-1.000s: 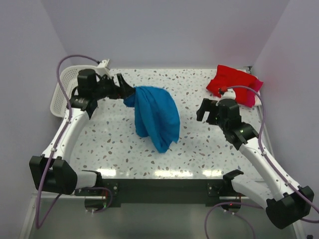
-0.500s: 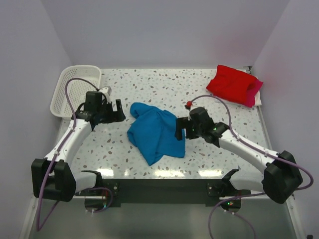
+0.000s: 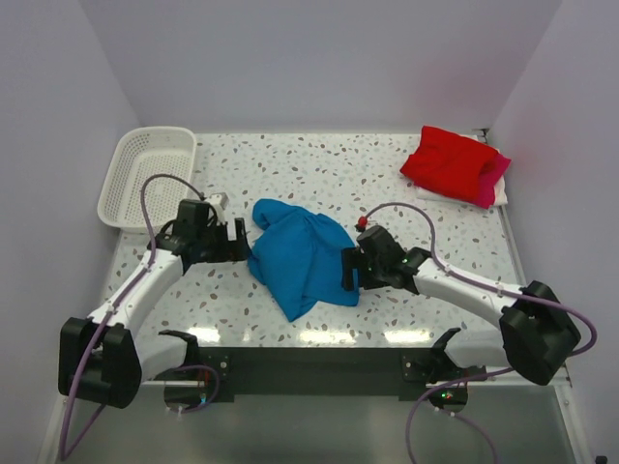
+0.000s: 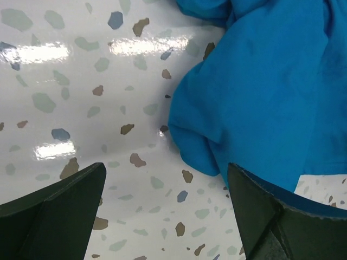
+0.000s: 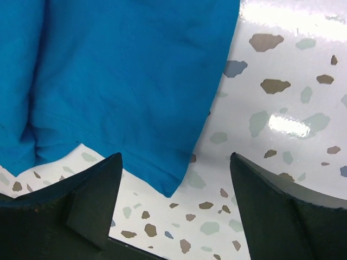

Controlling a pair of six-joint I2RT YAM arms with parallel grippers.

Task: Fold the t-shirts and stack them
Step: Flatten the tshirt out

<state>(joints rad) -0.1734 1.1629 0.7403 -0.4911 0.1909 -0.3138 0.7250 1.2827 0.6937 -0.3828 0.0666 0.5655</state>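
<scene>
The blue t-shirt [image 3: 305, 256] lies crumpled near-centre on the worktop [image 3: 319, 159], its long axis roughly far-to-near, squarely between the two arms. The red t-shirt [image 3: 450, 162] sits folded far right. Both sets of jaws stand wide and empty: the right jaws straddle a hem corner, while the left jaws face the cloth's left edge, just ahead.

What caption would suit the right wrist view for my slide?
Right pincer, open, hovers over a corner of the blue t-shirt lying on the speckled table.
</scene>
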